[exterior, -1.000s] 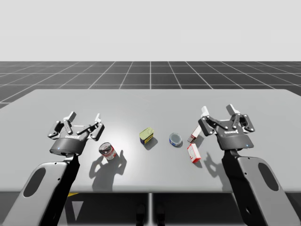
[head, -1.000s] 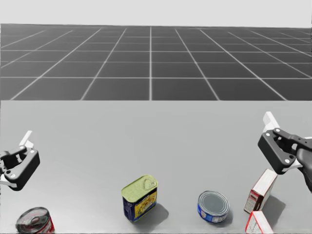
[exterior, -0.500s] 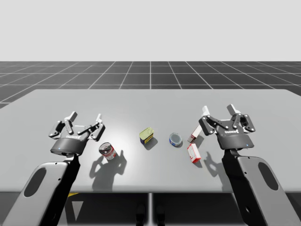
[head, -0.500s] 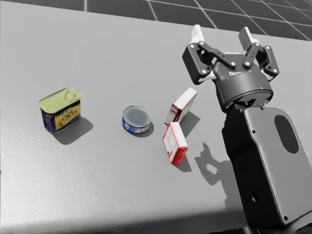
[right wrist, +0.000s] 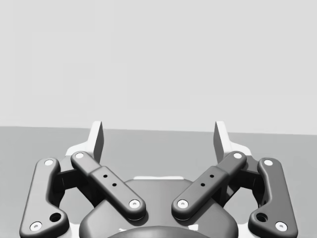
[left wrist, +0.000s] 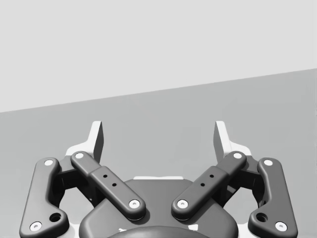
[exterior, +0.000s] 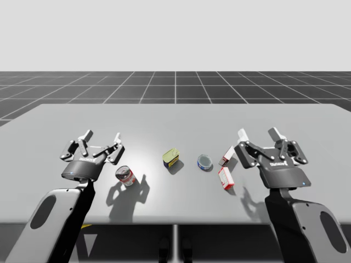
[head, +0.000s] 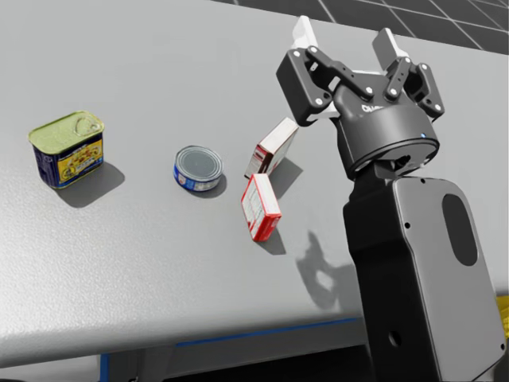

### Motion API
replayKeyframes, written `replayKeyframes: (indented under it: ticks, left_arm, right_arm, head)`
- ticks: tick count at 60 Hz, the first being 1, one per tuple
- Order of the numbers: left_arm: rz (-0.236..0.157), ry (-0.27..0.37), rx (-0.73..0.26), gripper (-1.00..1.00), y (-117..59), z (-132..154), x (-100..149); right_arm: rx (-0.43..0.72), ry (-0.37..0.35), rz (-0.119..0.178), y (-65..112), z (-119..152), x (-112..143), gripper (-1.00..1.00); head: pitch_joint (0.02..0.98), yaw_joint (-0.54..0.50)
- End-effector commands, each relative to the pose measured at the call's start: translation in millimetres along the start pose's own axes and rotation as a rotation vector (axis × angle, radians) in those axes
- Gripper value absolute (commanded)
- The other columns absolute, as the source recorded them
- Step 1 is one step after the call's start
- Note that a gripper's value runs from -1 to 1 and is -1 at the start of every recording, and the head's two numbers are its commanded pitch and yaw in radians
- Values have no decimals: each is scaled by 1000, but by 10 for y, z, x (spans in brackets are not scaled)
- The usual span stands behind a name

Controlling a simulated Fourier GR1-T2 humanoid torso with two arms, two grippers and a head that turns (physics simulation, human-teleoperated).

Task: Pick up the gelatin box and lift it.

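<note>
Tabletop (head: 143, 263) holds a likely light, stiff gelatin box (head: 260, 208); clamp its long edges with your wide-open right gripper (head: 344, 36).

- Standing red-and-white box (head: 269, 151): its corner nearest the right jaws seems tucked behind them.
- Right arm (head: 421, 270): cut off by the edge, behind the jaws.

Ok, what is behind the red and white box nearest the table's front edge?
A second red and white box, standing; my right gripper covers its upper corner. Whether they touch, I cannot tell.
</note>
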Motion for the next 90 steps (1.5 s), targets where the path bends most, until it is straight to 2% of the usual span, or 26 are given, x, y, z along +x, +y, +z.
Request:
replayKeyframes:
  ticks: [1, 8, 12, 16, 19, 21, 24, 27, 36, 49, 62, 78, 90]
  left_arm:
    - [4, 3, -6, -1000, -14, 14, 2]
    - [4, 6, -8, -1000, -22, 17, 0]
    - [3, 8, -9, -1000, -30, 19, -1]
    - [1, 11, -14, -1000, -47, 21, -4]
    - [-1, 12, -16, -1000, -56, 21, -6]
    - [-3, 13, -17, -1000, -63, 23, -9]
    - [-4, 13, -19, -1000, -69, 23, -10]
    - [-4, 13, -19, -1000, -67, 22, -10]
    - [-6, 14, -22, -1000, -70, 22, -12]
    - [-6, 14, -22, -1000, -70, 22, -12]
    - [-6, 14, -22, -1000, -70, 22, -12]
    - [-6, 14, -22, -1000, -70, 22, -12]
    - [-6, 14, -22, -1000, -70, 22, -12]
  right_arm:
    - [35, 38, -10, 93, 332, 74, -1000]
    - [64, 83, -29, 74, 627, 47, -1000]
    - [71, 100, -13, 68, 732, -10, -1000]
    - [84, 134, 16, 70, 886, -124, -1000]
    - [89, 149, 15, 74, 937, -172, -1000]
    - [91, 163, 29, 71, 996, -231, -1000]
    - [97, 182, 18, 80, 1052, -284, -1000]
    - [105, 201, 22, 100, 1118, -360, -1000]
    - [141, 256, 5, 143, 1237, -550, -1000]
    - [148, 322, -30, 189, 1252, -793, -1000]
    - [147, 371, -44, 271, 1173, -981, -1000]
    - [103, 405, -25, 330, 972, -1136, -1000]
    - [52, 474, -25, 356, 867, -1241, -1000]
  head:
    - [893, -350]
    - [893, -349]
    - [892, -349]
    - [893, -347]
    - [894, -346]
    - [896, -344]
    - [897, -343]
    - [900, -343]
    - [901, -340]
    - [900, -338]
    - [901, -336]
    - [897, -333]
    - [892, -331]
